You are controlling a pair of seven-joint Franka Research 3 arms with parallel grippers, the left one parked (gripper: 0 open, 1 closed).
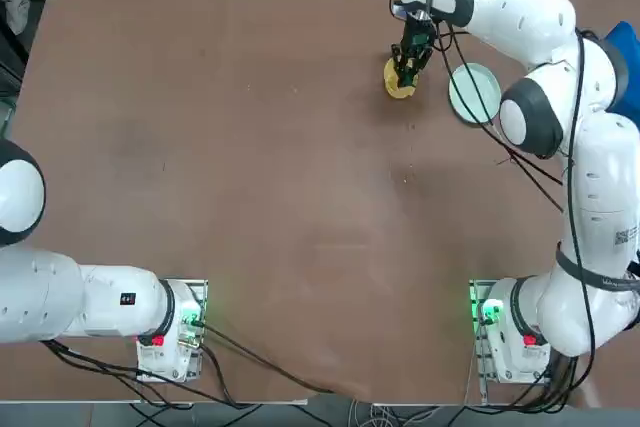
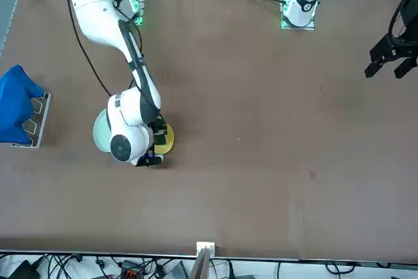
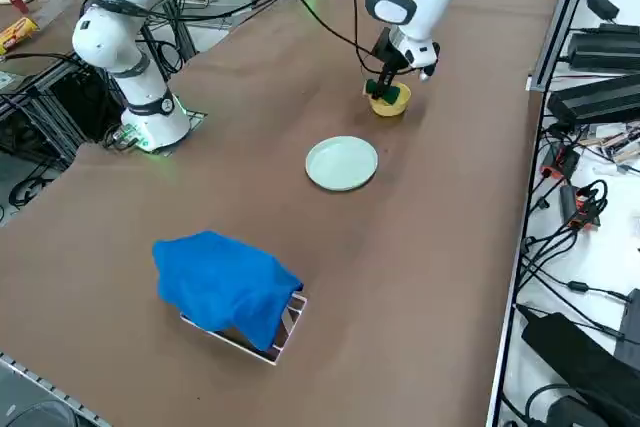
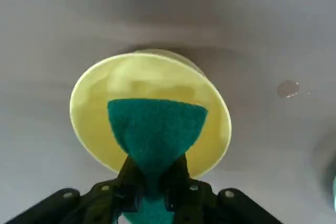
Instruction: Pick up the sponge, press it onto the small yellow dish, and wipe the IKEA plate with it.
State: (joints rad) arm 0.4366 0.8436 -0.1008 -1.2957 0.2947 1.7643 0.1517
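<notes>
The right tool (image 4: 152,195) is clamped on the sponge (image 4: 156,135), pinching it so tightly that the block is squeezed narrow between the two fingers (image 4: 128,179) and flares out wide beyond them. The dark green scouring face is turned toward the wrist camera, and the wide free end of the sponge sits inside the small yellow dish (image 4: 92,108); whether it actually presses on the dish floor cannot be told. In the top view the tool (image 1: 405,75) points down over the dish (image 1: 393,88), which stands at the far side of the brown bench (image 1: 250,197), away from the arm bases. The IKEA plate (image 1: 470,87) lies just beside the dish, on the side nearer the robot's right edge of the bench, apart from it and partly hidden by the arm. The right side view shows the mint plate (image 3: 342,163) bare, with the dish (image 3: 392,102) beyond it under the tool (image 3: 381,87). Nearer that camera, a blue cloth (image 3: 225,285) drapes over a small metal stand (image 3: 285,332)
</notes>
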